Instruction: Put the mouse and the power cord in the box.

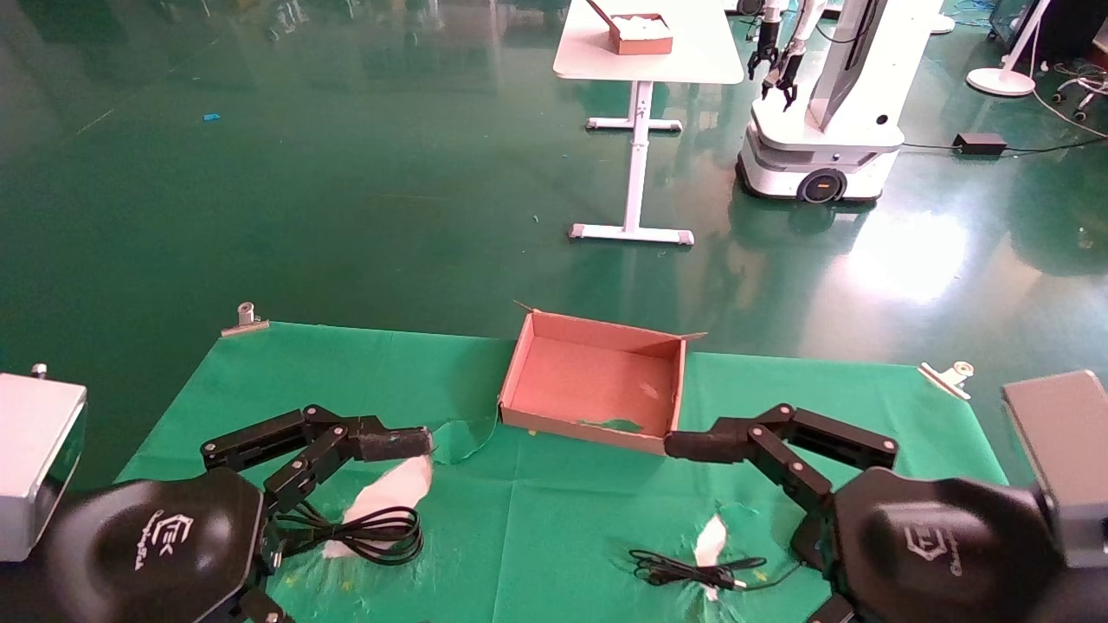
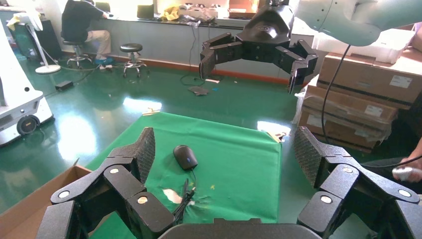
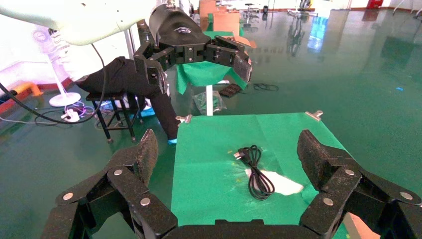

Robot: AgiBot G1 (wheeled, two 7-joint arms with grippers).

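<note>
Both claws open above cloth; box [image 1: 597, 381] empty

Bright, even overhead light — white glare patches on the glossy floor [image 1: 900, 251] — sharp focus.

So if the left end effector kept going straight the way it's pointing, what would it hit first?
Likely the right end effector, facing the open left end effector above the green cloth; the mouse lies lower. Depth is unclear.
</note>
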